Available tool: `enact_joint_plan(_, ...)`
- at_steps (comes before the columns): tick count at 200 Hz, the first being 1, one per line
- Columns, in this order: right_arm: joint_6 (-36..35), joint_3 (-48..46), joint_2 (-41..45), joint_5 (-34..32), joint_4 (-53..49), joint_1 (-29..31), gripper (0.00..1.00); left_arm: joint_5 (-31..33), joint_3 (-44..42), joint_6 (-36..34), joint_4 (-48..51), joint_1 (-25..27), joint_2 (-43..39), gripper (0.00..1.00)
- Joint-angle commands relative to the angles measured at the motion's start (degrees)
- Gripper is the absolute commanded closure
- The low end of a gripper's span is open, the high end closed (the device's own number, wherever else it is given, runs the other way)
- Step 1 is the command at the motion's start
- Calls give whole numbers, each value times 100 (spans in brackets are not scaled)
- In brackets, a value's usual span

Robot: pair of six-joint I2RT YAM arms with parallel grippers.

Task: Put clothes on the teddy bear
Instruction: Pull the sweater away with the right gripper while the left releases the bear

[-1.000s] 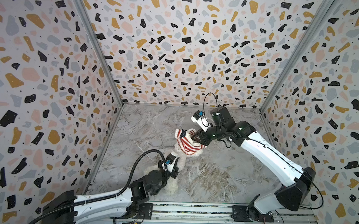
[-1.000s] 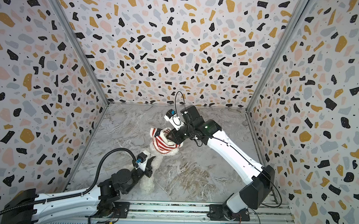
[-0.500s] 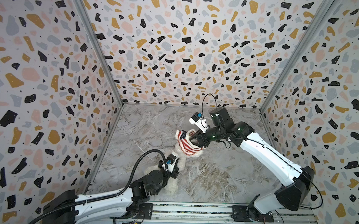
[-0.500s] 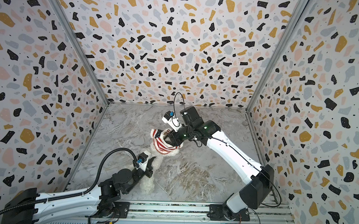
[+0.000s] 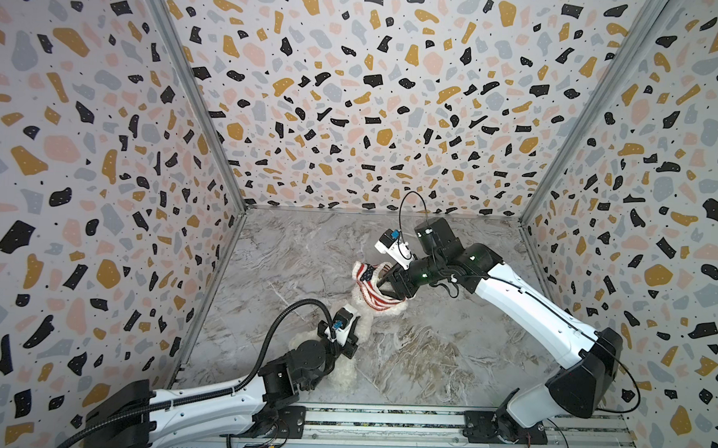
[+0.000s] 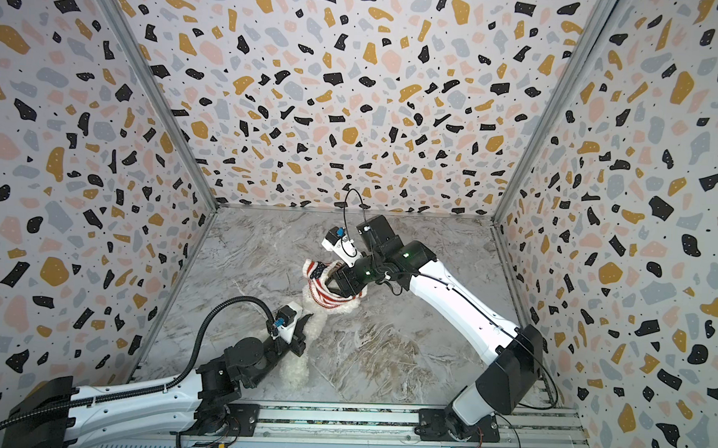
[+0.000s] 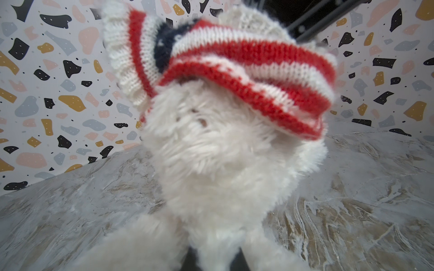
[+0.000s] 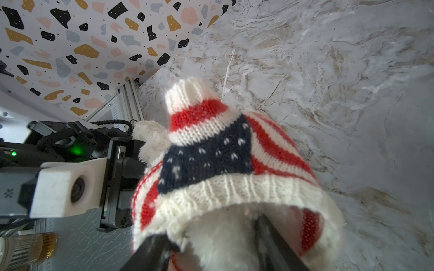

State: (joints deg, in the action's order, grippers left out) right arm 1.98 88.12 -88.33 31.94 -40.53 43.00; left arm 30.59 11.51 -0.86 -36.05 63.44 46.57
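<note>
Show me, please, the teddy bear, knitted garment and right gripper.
teddy bear [image 7: 218, 164]: left wrist view, white fur.
knitted garment [image 8: 211, 150]: right wrist view, navy patch.
right gripper [image 5: 384, 286]: a top view, between fingertips.

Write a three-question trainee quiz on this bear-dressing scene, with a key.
1. True or false: the sweater is plain green.
2. What grips the teddy bear below the sweater? A) left jaws B) right jaws C) nothing
3. Fill in: the right jaws stand ___ inside the sweater's hem.
Key: 1 false, striped red and white with a navy patch; 2 A; 3 open.
</note>
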Motion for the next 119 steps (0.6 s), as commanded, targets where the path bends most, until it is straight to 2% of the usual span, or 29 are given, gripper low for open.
enact_joint_plan(1, -84, -67, -55, 235, -247, 93, 51, 6, 124, -28, -618, 24, -121, 100)
enact_joint_plan(11, -75, -77, -59, 306, -248, 116, 62, 36, 124, -28, -610, 22, -121, 100)
enact_joint_plan(17, -75, -77, -59, 335, -253, 120, 64, 47, 124, -28, -613, 24, -122, 100)
enact_joint_plan(56, -31, -133, 7, 515, -218, 182, 70, 236, 106, -63, -666, 24, -87, 100)
enact_joint_plan(73, -48, -150, -16, 506, -240, 272, 69, 294, 99, -72, -688, 19, -73, 100)
enact_joint_plan(96, -58, -231, -56, 403, -240, 356, 55, 391, 88, -81, -710, 26, -76, 100)
enact_joint_plan(119, -50, -317, -71, 380, -182, 392, 55, 429, 93, -89, -709, 19, -78, 100)
